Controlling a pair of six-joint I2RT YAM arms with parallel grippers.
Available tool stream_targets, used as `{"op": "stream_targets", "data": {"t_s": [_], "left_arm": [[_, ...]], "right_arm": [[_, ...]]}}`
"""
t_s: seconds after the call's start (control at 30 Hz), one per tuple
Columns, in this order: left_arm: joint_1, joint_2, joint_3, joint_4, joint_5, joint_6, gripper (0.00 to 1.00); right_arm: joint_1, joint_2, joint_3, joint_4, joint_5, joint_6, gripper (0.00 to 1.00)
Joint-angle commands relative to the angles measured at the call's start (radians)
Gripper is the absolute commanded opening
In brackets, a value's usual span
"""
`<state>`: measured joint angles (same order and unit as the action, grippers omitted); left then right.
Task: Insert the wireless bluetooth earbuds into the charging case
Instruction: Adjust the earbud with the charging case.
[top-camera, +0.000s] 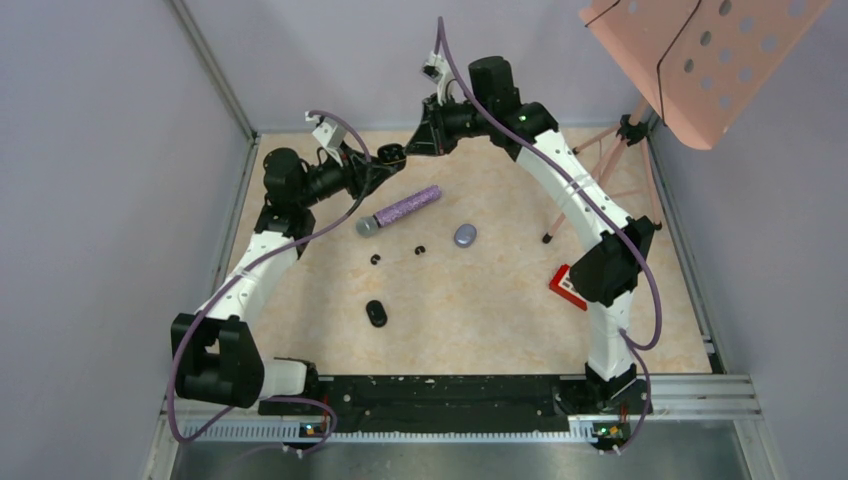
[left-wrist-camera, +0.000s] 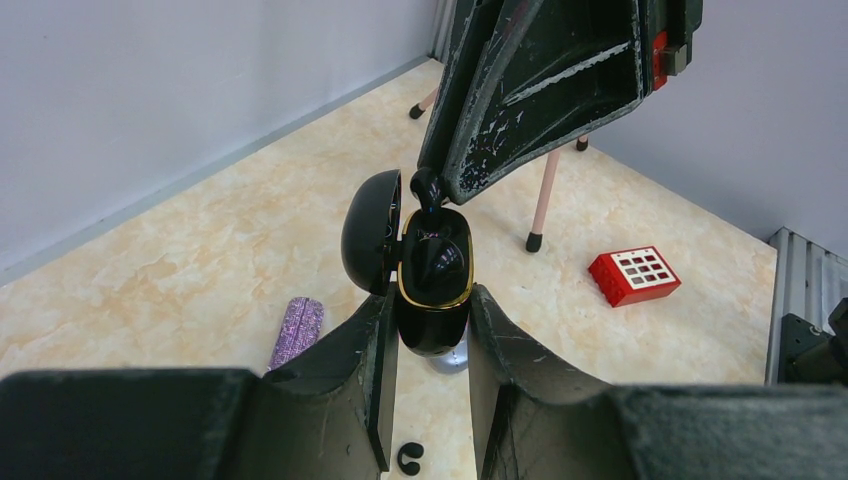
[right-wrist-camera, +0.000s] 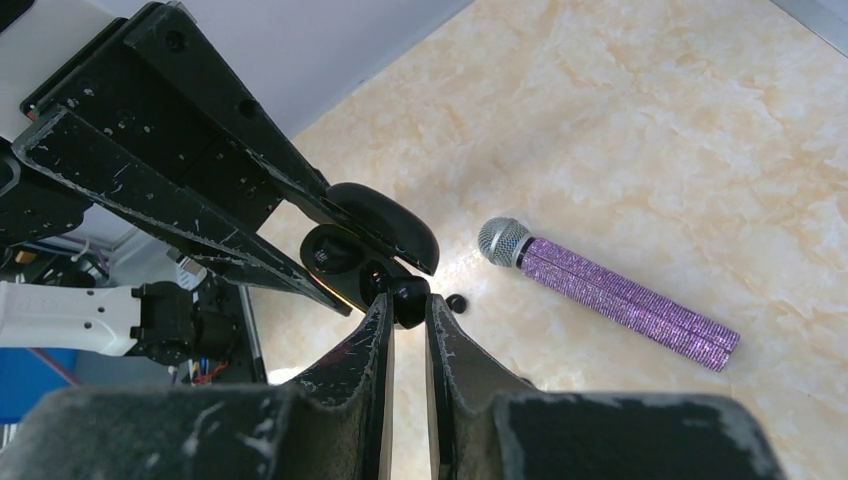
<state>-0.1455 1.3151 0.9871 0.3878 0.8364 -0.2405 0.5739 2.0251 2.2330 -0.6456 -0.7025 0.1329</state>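
At the near edge of the table (top-camera: 500, 330), a cream marble-patterned surface, the two arm bases sit on a black rail. Just beyond lies a closed black oval case (top-camera: 376, 313), glossy and pebble-shaped. Off to the right is a red plastic block (top-camera: 567, 287) with a white grid face. Farther in, two loose black earbuds (top-camera: 376, 260), tiny C-shaped pieces, lie apart from each other on the marble. To their right sits a smooth grey-lilac oval case (top-camera: 464, 235), also closed. Behind these a purple glitter microphone (top-camera: 400, 211) with a silver mesh head lies on a slant.

Toward the far side, the left gripper (left-wrist-camera: 432, 310) is clamped on the lower body of the charging case (left-wrist-camera: 437, 255), held above the table. The case is glossy black with a gold rim, and its domed lid (left-wrist-camera: 368, 230) is swung open to one side. The right gripper (right-wrist-camera: 409, 303) is pinched on the held earbud (left-wrist-camera: 427, 187), a shiny black bean. It sits at the upper edge of the case's open mouth, and whether it touches the rim cannot be told. In the far right corner stands a pink perforated music stand (top-camera: 700, 50) on thin legs.
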Motion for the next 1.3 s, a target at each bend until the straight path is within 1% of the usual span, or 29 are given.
{"op": "stream_targets", "data": {"t_s": [0.0, 0.07, 0.17, 0.33, 0.37, 0.43, 0.47, 0.5, 0.67, 0.9, 0.97, 1.1, 1.27], "left_arm": [[-0.012, -0.037, -0.006, 0.040, 0.042, 0.010, 0.00], [-0.012, -0.039, -0.007, 0.035, 0.033, 0.018, 0.00], [-0.013, -0.037, -0.007, 0.040, 0.028, 0.017, 0.00], [-0.016, -0.037, -0.005, 0.037, 0.009, 0.030, 0.00], [-0.016, -0.036, -0.004, 0.035, 0.009, 0.032, 0.00], [-0.016, -0.036, -0.004, 0.032, 0.011, 0.031, 0.00], [-0.016, -0.036, -0.004, 0.031, 0.012, 0.032, 0.00], [-0.016, -0.036, -0.004, 0.030, 0.011, 0.033, 0.00], [-0.017, -0.037, -0.004, 0.022, 0.005, 0.041, 0.00], [-0.017, -0.033, 0.001, 0.008, -0.005, 0.055, 0.00], [-0.017, -0.031, 0.001, 0.007, -0.005, 0.055, 0.00], [-0.020, -0.025, 0.004, 0.012, 0.004, 0.050, 0.00], [-0.024, -0.024, 0.004, 0.004, 0.007, 0.060, 0.00]], "right_arm": [[0.012, -0.023, 0.042, 0.025, -0.074, 0.007, 0.00], [0.013, -0.026, 0.039, 0.022, -0.095, 0.018, 0.00], [0.012, -0.026, 0.038, 0.004, -0.127, 0.016, 0.08], [0.012, -0.025, 0.045, -0.018, -0.147, 0.012, 0.10], [0.012, -0.024, 0.044, -0.019, -0.152, 0.012, 0.15], [0.012, -0.020, 0.046, -0.025, -0.159, 0.017, 0.27], [0.012, -0.018, 0.048, -0.028, -0.159, 0.017, 0.30], [0.012, -0.017, 0.048, -0.029, -0.163, 0.017, 0.31], [0.012, -0.024, 0.052, -0.034, -0.170, 0.012, 0.31], [0.012, -0.028, 0.078, -0.092, -0.182, -0.020, 0.30], [0.012, -0.029, 0.080, -0.101, -0.182, -0.024, 0.28], [0.012, -0.020, 0.085, -0.103, -0.186, -0.018, 0.27], [0.012, -0.011, 0.099, -0.103, -0.212, -0.016, 0.22]]}}
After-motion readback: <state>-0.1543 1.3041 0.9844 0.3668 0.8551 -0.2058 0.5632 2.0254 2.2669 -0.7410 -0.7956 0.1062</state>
